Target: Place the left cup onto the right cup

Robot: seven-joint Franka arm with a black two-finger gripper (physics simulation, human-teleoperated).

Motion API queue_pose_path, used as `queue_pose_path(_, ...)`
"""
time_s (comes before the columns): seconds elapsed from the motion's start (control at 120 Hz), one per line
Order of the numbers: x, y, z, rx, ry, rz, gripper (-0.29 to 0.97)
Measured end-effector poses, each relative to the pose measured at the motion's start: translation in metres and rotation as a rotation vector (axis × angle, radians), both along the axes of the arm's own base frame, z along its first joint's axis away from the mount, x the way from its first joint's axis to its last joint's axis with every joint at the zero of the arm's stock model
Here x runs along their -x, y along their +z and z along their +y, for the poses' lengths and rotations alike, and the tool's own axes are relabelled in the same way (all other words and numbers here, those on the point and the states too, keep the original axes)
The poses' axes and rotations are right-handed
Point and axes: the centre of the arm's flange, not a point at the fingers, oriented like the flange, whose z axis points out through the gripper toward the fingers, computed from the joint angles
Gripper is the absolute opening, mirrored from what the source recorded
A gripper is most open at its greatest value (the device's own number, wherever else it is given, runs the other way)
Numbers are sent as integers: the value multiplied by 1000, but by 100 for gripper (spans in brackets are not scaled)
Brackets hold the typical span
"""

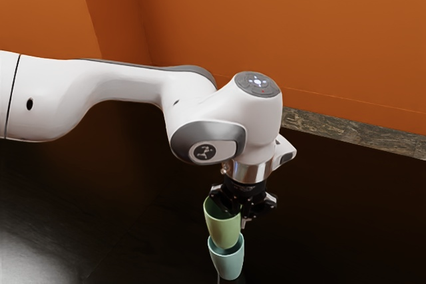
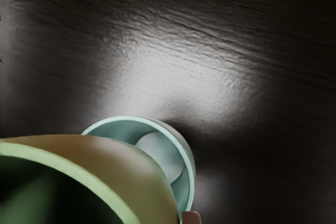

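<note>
A light green cup (image 1: 221, 223) hangs tilted under my black gripper (image 1: 236, 219), which is shut on its rim, one finger inside and one outside. The green cup's base sits in the mouth of a teal cup (image 1: 227, 259) that stands upright on the dark table (image 1: 100, 231). In the wrist view the green cup (image 2: 79, 177) looms large just under my hand and covers part of the teal cup (image 2: 170, 153), whose pale inner floor shows beyond it.
The dark wooden tabletop (image 2: 210, 51) spreads around the cups with a bright glare patch. An orange wall (image 1: 299, 24) and a stone ledge (image 1: 353, 131) run along the table's far side, toward the exterior view's right.
</note>
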Motion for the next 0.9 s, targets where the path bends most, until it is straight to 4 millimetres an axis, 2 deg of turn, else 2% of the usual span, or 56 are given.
queue_pose_path(0.192, 1, -3, 1, -3, 28, 1, -10)
queue_pose_path(0.658, 1, -3, 0, 4, 63, -4, 7)
queue_pose_path(0.692, 1, -2, 0, 4, 64, -7, 10)
queue_pose_path(0.8, 2, 4, 0, 2, 69, -20, 32)
queue_pose_path(0.9, 5, 17, 0, -5, 75, -47, 46)
